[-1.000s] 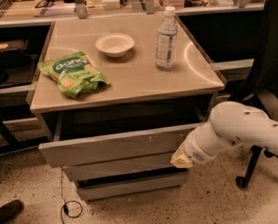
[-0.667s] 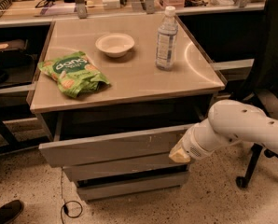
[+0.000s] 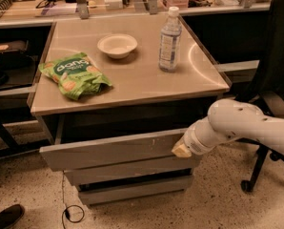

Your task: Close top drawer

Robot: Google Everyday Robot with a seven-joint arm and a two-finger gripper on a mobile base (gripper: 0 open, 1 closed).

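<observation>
The top drawer [image 3: 108, 150] is the widest grey wood-grain front under the tabletop, with small pale scuffs. It stands pulled out, with a dark gap between it and the cabinet. My white arm comes in from the right, and the gripper [image 3: 181, 150] rests against the right end of the drawer front. Two narrower grey drawer fronts [image 3: 132, 180] sit below it.
On the tan tabletop [image 3: 142, 87] lie a green snack bag [image 3: 73, 74], a white bowl [image 3: 116, 45] and a clear water bottle [image 3: 170, 38]. A black office chair [image 3: 270, 104] stands at the right. A cable [image 3: 68, 209] lies on the speckled floor.
My arm has pushed leftward and inward along the drawer's right end. The drawer front has not moved yet.
</observation>
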